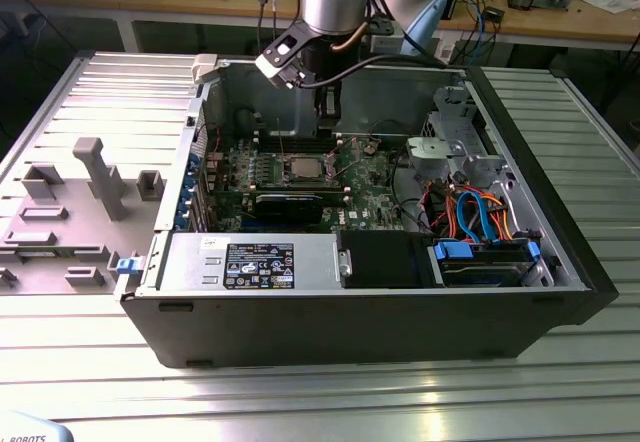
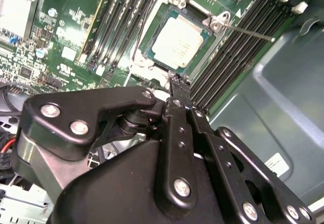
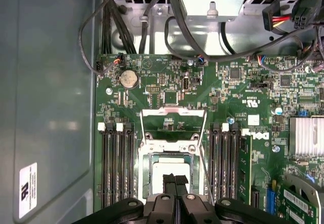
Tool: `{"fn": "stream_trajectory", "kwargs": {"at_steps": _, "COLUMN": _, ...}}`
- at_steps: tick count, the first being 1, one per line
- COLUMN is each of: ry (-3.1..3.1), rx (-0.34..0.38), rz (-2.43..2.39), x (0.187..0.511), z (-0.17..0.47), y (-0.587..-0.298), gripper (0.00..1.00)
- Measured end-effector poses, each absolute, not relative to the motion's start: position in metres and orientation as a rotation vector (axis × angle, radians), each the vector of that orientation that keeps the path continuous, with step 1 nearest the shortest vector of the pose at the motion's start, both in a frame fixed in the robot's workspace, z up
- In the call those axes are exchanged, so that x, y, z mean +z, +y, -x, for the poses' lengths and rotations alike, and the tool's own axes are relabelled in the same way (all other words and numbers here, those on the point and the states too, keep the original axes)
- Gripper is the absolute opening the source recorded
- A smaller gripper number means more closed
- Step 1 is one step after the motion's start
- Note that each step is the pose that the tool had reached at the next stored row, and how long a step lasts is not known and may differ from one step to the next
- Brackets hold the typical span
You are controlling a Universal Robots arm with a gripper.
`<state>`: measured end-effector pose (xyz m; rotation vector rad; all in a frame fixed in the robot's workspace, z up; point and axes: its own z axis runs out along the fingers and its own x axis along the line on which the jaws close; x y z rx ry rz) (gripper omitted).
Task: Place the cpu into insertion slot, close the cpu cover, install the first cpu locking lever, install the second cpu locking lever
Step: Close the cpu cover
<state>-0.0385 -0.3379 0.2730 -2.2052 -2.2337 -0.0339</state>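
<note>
Your arm (image 1: 335, 2) comes straight down into the open computer case (image 1: 350, 327), with the wrist vertical. The gripper (image 1: 327, 112) hangs low over the green motherboard (image 1: 375, 177).

In both wrist views the fingers are pressed flat together with nothing between them. Their tips hover over one edge of the cpu (image 3: 158, 176). The cpu already lies flat in the insertion slot (image 3: 144, 176), silver top up. The cpu cover (image 3: 172, 112) is swung open off the socket, and green board shows through its window. In the second wrist view a thin locking lever (image 2: 248, 31) juts free from a socket corner, out over the memory slots (image 2: 228, 57).

A white label (image 3: 28, 191) sits on the bare case wall. A black-and-white sticker (image 1: 258, 265) covers the power supply (image 1: 250, 262).

You have memory slots tight on both sides of the socket. Past the cover lie a coin cell (image 3: 128, 78) and then a tangle of black cables (image 3: 177, 26). The grey case wall (image 3: 50, 82) runs close beside one bank of slots.
</note>
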Motion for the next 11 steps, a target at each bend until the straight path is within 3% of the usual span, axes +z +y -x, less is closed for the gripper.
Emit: {"fn": "stream_trajectory", "kwargs": {"at_steps": 11, "ry": -2.234, "rx": -0.034, "rz": 2.205, "x": 0.273, "z": 0.0374, "y": -0.3379, "gripper": 0.11}}
